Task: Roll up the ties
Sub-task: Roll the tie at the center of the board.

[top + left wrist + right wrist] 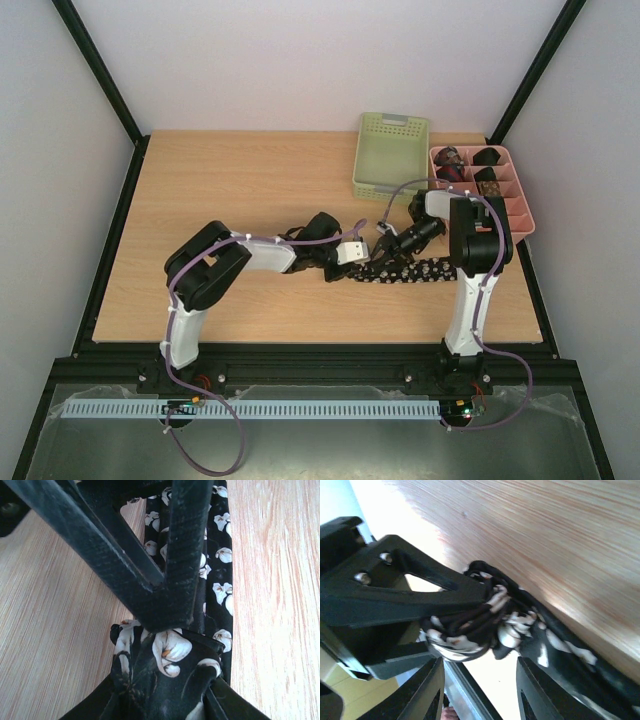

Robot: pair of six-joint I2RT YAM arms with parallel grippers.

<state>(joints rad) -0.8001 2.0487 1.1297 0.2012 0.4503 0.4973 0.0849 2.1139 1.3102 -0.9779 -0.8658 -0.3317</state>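
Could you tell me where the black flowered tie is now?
In the top view, the long black fabric tie with pale flowers lies on the wooden table, right of centre, in front of the green plastic basket.

No legible text, labels, brand marks or nos. in any of the 3 views. Only marking close enough to check: white flower print w/ small orange centres on the black tie, which is a pattern, not lettering.
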